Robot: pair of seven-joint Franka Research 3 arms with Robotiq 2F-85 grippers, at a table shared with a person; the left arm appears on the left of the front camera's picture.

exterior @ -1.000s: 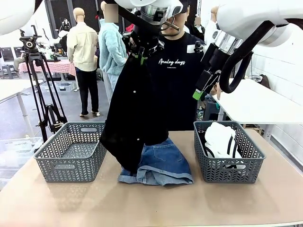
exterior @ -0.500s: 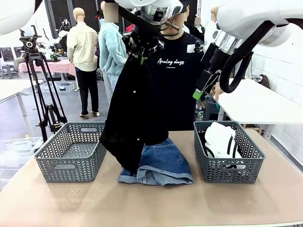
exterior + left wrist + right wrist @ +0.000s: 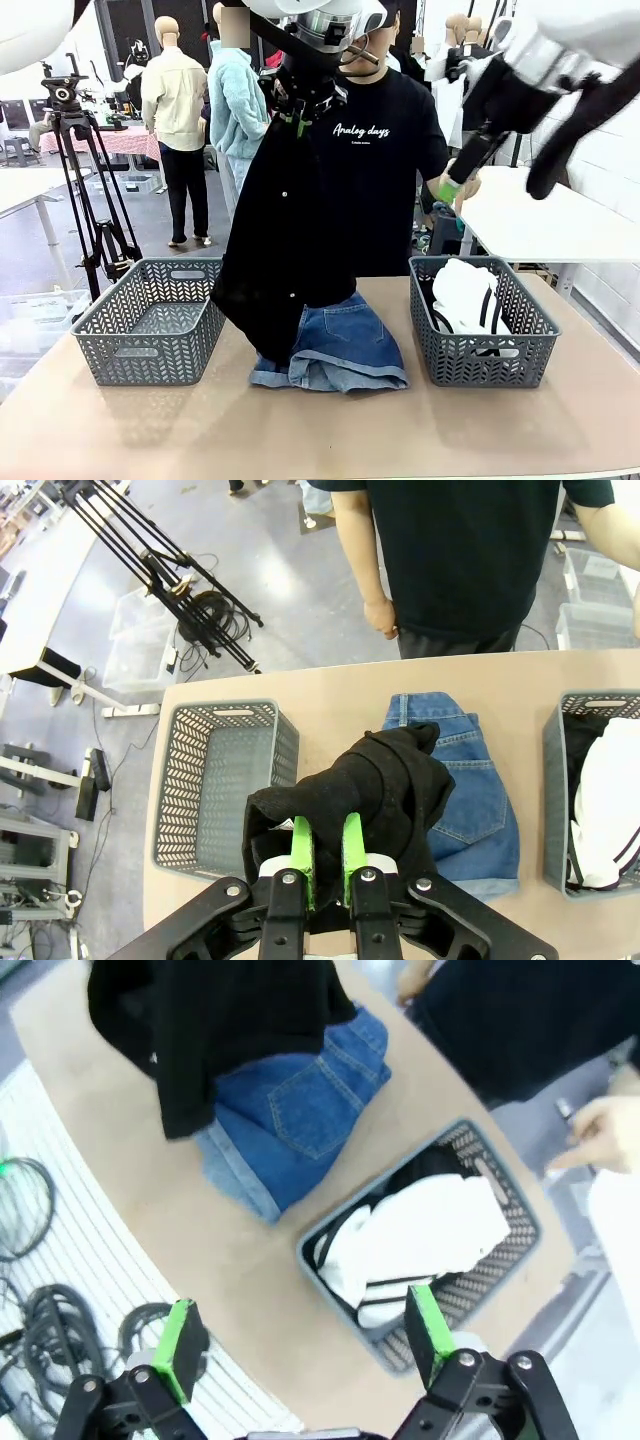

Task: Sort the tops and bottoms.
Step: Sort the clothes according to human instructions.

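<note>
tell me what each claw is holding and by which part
The left claw is shut on the black top, pinching a bunched fold at its upper end; the rest hangs over the denim shorts. The right claw is open, holding nothing.

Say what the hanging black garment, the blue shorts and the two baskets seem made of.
The black top: soft matte fabric, maybe cotton; it drapes in loose folds. The shorts: blue denim, by the stitched seams, pocket and paler hem. The left basket and right basket: grey moulded plastic, probably; stiff lattice walls.
</note>
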